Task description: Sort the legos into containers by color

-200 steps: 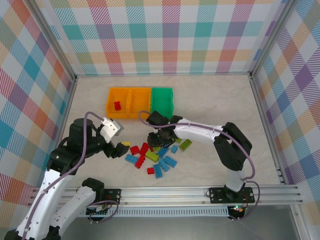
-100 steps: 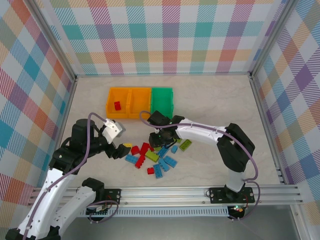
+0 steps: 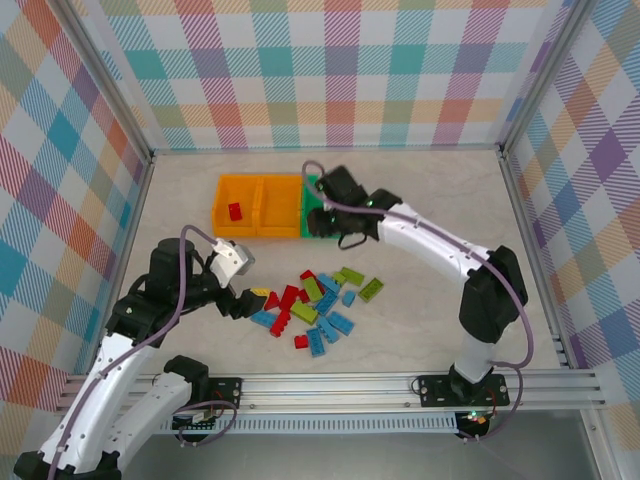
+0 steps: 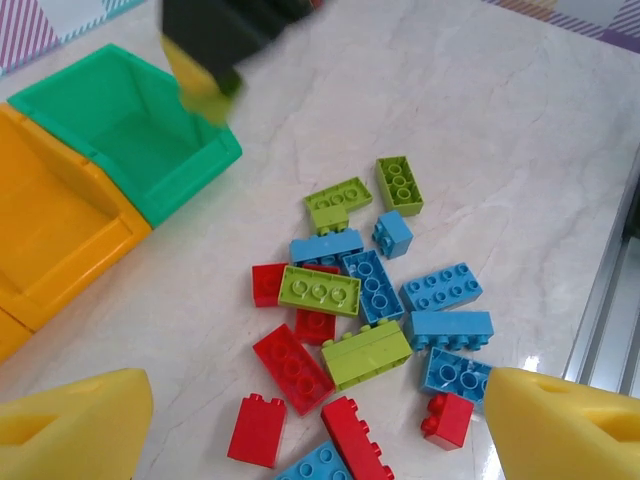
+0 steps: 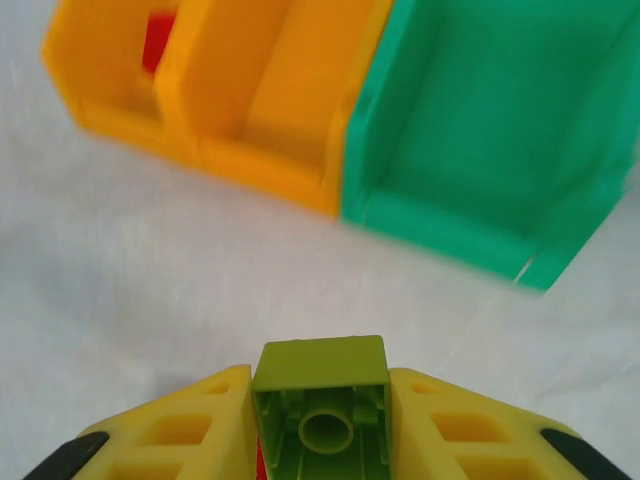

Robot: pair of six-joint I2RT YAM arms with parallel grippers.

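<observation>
- Now, top view: the right gripper [image 3: 325, 222] has left the pile of legos [image 3: 315, 305], where it sat a second ago. It hangs at the near rim of the green bin [image 3: 325, 182]. The left gripper [image 3: 243, 299] has barely shifted and is just left of the pile. One red brick [image 3: 234, 211] lies in the leftmost of the orange bins [image 3: 258, 205].
- Left wrist view: the left fingers [image 4: 80, 425] are spread wide with nothing between them. Loose red, blue and lime bricks lie on the counter below. The other arm's fingers hang over the green bin's near corner.
- Right wrist view: the right fingers [image 5: 180, 440] are clamped on a lime brick [image 5: 320, 400], its hollow underside facing the camera. The green bin sits just ahead, and what I see of it looks empty.
- My reading: pick done, carry nearly done, and the drop into green is what remains. Most of the pile is unsorted.
- Surroundings: a pale, marbled, slightly glossy counter [image 3: 430, 200], plaid walls [image 3: 340, 70] on three sides and an aluminium rail [image 3: 400, 385] along the near edge.
</observation>
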